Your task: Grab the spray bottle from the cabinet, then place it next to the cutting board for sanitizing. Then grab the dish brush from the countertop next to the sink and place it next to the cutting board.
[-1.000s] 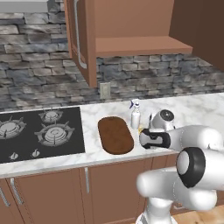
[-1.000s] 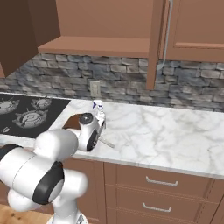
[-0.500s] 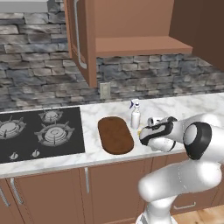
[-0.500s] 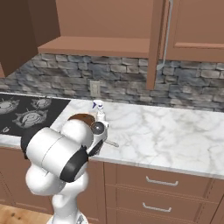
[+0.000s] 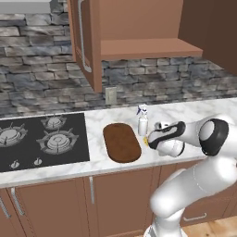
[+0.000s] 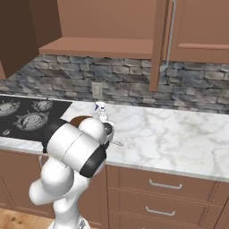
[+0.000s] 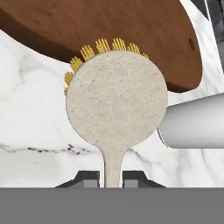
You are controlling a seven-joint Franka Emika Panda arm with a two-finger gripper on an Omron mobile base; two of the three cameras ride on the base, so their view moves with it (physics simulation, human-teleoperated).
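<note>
Holding the brush (image 7: 116, 105) by its thin handle, my claw (image 7: 111, 178) is clenched on it at the bottom of the hand view, one tip on each side of the stem. The round head fills the middle of that frame, yellow bristles fringing its upper edge toward the board (image 7: 131, 35) across the top. I keep it head-forward because its spot is beside the board, and this lets me judge the gap. The bottle (image 5: 143, 121) already stands upright on the countertop (image 5: 194, 109), just right of the board in the middle of the left base view; its pale body juts in from the right of the hand view, close to the head. I judge the second placing is nearly done, and lowering without nudging the bottle is the risk.
</note>
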